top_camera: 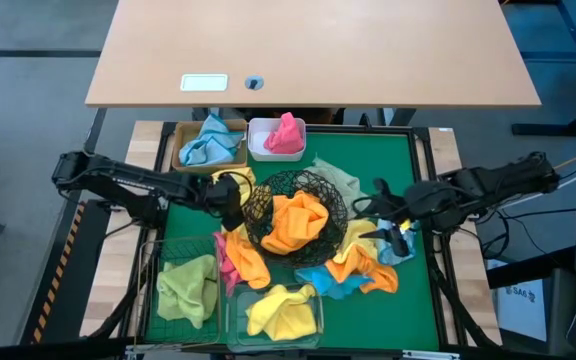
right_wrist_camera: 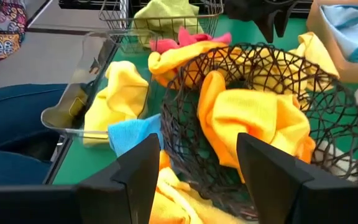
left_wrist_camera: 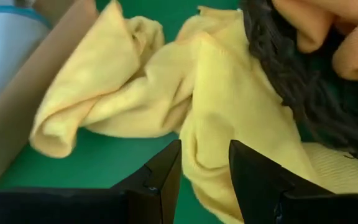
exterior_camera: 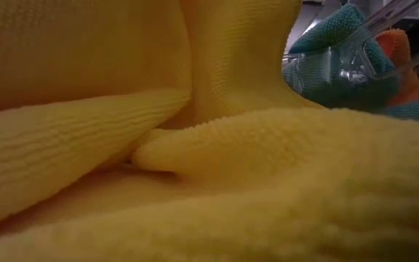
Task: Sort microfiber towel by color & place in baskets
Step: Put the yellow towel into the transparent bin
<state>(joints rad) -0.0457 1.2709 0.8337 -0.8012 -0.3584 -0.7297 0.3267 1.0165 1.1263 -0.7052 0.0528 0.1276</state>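
Towels: orange ones (top_camera: 298, 222) fill the round black wire bowl (top_camera: 333, 195) mid-mat. Blue towel (top_camera: 206, 145) sits in the tan tray (top_camera: 180, 145) and pink towel (top_camera: 285, 135) in the white tub (top_camera: 261, 130), both at the mat's far edge. Green towel (top_camera: 188, 288) in the green mesh basket (top_camera: 150, 290) and yellow towel (top_camera: 280, 310) in the clear box (top_camera: 238, 325) sit at the near edge. Loose mixed pile (top_camera: 363, 270) lies right of the bowl. Left gripper (left_wrist_camera: 205, 171) is just left of the bowl, fingers spread, over a pale yellow towel (left_wrist_camera: 216, 106), nothing pinched. Right gripper (right_wrist_camera: 197, 163) is right of the bowl, fingers spread, empty.

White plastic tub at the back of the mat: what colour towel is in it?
Pink. The towel in the white plastic tub shows best in the high view.
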